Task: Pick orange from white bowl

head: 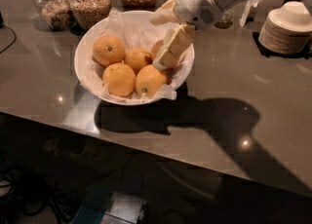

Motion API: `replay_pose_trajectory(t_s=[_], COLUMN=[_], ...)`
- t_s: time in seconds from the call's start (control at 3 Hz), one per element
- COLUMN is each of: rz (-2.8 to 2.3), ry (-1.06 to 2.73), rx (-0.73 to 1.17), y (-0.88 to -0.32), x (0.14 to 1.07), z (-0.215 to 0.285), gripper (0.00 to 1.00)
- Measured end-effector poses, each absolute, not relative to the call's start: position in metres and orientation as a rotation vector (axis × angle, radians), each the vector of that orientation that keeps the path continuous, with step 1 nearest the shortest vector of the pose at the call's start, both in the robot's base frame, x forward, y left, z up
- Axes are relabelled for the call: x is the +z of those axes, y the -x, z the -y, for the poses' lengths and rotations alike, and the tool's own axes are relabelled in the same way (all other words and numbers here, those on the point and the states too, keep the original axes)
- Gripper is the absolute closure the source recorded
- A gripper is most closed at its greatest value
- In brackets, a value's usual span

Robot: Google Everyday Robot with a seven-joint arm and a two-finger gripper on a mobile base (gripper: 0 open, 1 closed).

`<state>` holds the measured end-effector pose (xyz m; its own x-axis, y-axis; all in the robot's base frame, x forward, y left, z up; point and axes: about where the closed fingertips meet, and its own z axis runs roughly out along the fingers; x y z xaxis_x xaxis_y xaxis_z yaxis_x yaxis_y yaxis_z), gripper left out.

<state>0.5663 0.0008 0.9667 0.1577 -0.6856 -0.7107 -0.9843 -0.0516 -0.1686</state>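
Grey counter (234, 77), end effector (165, 52) above white bowl (79, 65)

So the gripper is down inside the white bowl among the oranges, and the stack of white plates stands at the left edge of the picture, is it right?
Not quite: the camera view shows the stack of white plates at the right edge, not the left. Nor is the gripper down inside the white bowl among the oranges: it is just above them.
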Motion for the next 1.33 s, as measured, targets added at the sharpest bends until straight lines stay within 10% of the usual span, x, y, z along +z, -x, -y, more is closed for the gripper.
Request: replay_pose_trajectory(t_s=[0.33, 1.33], rz=[-1.620, -1.746], ry=[1.805, 1.833], rx=[0.530, 0.381], y=[-0.582, -0.615], x=[0.962, 0.923], z=[-0.003, -0.009], gripper=[0.42, 0.24])
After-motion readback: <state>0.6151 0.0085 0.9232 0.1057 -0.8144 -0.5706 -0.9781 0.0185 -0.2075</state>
